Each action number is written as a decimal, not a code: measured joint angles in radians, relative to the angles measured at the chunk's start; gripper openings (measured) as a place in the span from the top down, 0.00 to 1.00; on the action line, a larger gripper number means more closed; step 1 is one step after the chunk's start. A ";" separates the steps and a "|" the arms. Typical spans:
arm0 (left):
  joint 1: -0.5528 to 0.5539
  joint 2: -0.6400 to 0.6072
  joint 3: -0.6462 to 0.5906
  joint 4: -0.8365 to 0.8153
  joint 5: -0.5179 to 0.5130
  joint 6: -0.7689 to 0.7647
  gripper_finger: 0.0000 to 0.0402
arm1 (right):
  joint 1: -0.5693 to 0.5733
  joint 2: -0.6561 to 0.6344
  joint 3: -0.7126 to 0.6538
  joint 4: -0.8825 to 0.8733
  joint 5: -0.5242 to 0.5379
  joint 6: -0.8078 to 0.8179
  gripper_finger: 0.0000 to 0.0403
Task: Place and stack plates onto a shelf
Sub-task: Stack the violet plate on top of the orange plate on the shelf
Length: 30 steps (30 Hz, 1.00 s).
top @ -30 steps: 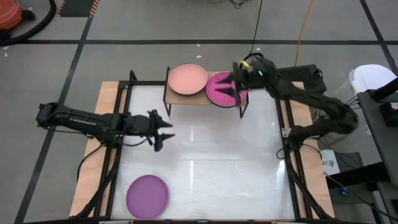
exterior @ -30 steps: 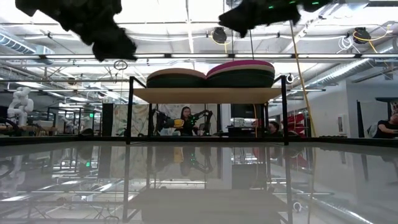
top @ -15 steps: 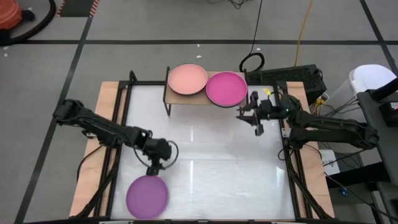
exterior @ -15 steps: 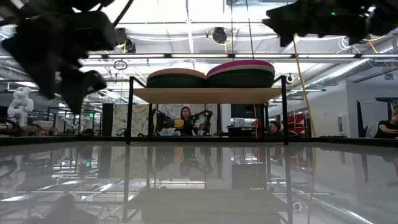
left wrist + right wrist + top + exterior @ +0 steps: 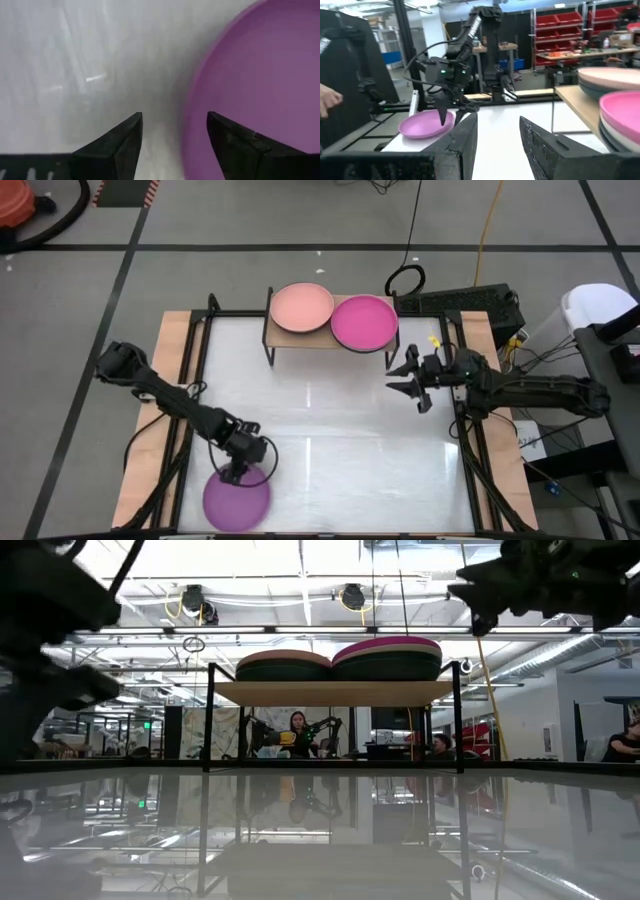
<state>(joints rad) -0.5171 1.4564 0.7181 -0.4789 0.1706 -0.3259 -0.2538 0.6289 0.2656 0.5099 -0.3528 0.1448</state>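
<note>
A purple plate (image 5: 236, 502) lies flat near the table's near-left corner and also shows in the left wrist view (image 5: 260, 75) and the right wrist view (image 5: 420, 127). My left gripper (image 5: 238, 472) is open, points down and stands over the plate's far rim. The light-wood shelf (image 5: 270, 332) stands at the far edge on black legs. It carries two stacks, one topped by a salmon plate (image 5: 302, 307), the other by a magenta plate (image 5: 364, 322). Dark plates lie beneath both (image 5: 388, 665). My right gripper (image 5: 395, 377) is open and hangs level, near-right of the shelf. My left gripper (image 5: 175, 127) comes from above, pointing down. It stands astride the purple plate's far rim (image 5: 192, 110), one finger over the plate's inside and one over the bare table. I cannot tell whether either finger touches the rim.
Black rails (image 5: 190, 395) and wooden strips run along the table's left and right sides. The white table top (image 5: 330, 430) lies bare between shelf and purple plate. A person's hand (image 5: 327, 100) shows beyond the table's near side. People sit in the room behind (image 5: 298, 725).
My right gripper has let go of the magenta plate on the shelf and drawn back toward the table's right and near edges; the plate now lies flat on its stack. My left gripper has swung from mid-table toward the near edge, tipped to point down, and dropped onto the purple plate's rim.
</note>
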 joint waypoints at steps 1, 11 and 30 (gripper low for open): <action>-0.003 0.012 0.000 -0.007 -0.004 -0.007 0.44 | 0.009 0.000 -0.008 0.001 0.022 -0.002 0.68; 0.037 0.050 0.001 -0.026 0.004 0.128 0.83 | 0.040 0.000 -0.028 0.006 0.065 -0.016 0.68; 0.589 -0.298 0.396 -0.150 -0.428 0.578 0.97 | 0.040 0.003 -0.028 -0.015 0.223 -0.157 0.68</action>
<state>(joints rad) 0.0720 1.1587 1.1145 -0.6294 -0.2575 0.2523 -0.2142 0.6323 0.2379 0.4951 -0.1303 -0.0124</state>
